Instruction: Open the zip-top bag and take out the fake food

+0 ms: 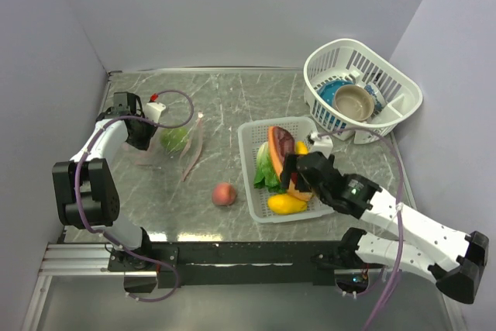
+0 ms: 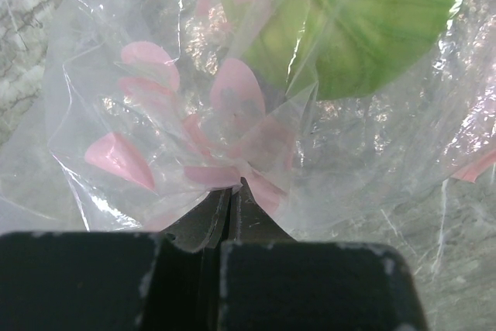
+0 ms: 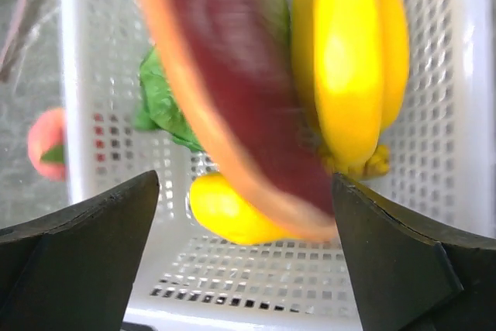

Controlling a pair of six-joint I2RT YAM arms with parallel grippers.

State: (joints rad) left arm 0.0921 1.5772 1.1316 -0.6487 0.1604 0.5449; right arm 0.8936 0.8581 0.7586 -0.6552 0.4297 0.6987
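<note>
The clear zip-top bag lies crumpled at the left of the table, its pinkish strip trailing to the right. A smooth, rounded green shape is inside it and also shows in the left wrist view. My left gripper is shut on a fold of the bag. My right gripper is open above the white perforated tray. In the right wrist view the orange and dark red slice is blurred between the open fingers, over a yellow banana shape, a yellow piece and lettuce. A pink-red fruit lies on the table.
A white basket with a blue bowl and a tan bowl stands at the back right. Grey walls close in the table on the left, back and right.
</note>
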